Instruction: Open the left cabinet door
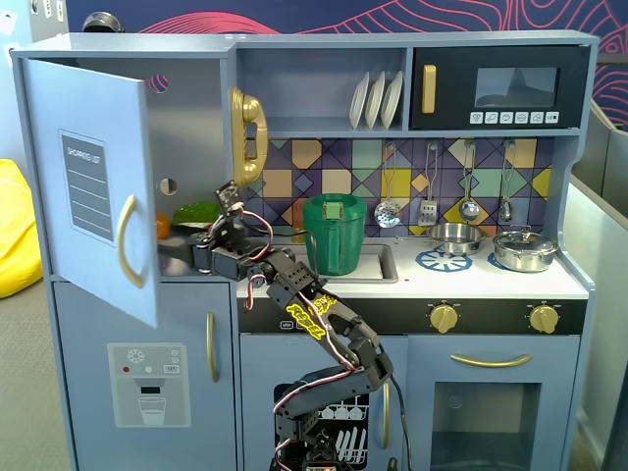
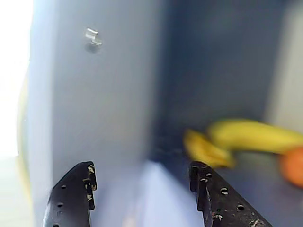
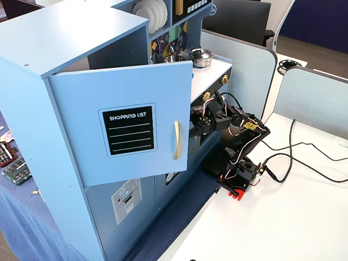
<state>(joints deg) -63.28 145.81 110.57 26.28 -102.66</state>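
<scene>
Reaching into the open compartment at left centre of a fixed view, the claw (image 1: 177,257) is hanging released, its two black fingers (image 2: 71,194) spread apart and gripping nothing in the wrist view. Beside it, the left cabinet door (image 1: 93,186) is standing swung wide, filling the upper left of that frame, its gold handle (image 1: 128,240) facing outward. In another fixed view, the door (image 3: 122,130) is sitting at mid-frame, showing its black "SHOPPING LIST" panel (image 3: 128,129). Inside the cabinet, a banana (image 2: 236,139) and an orange fruit (image 2: 293,165) are lying at the lower right of the wrist view, blurred. A green pot (image 1: 334,234) is sitting in the sink area at centre, right of the arm.
</scene>
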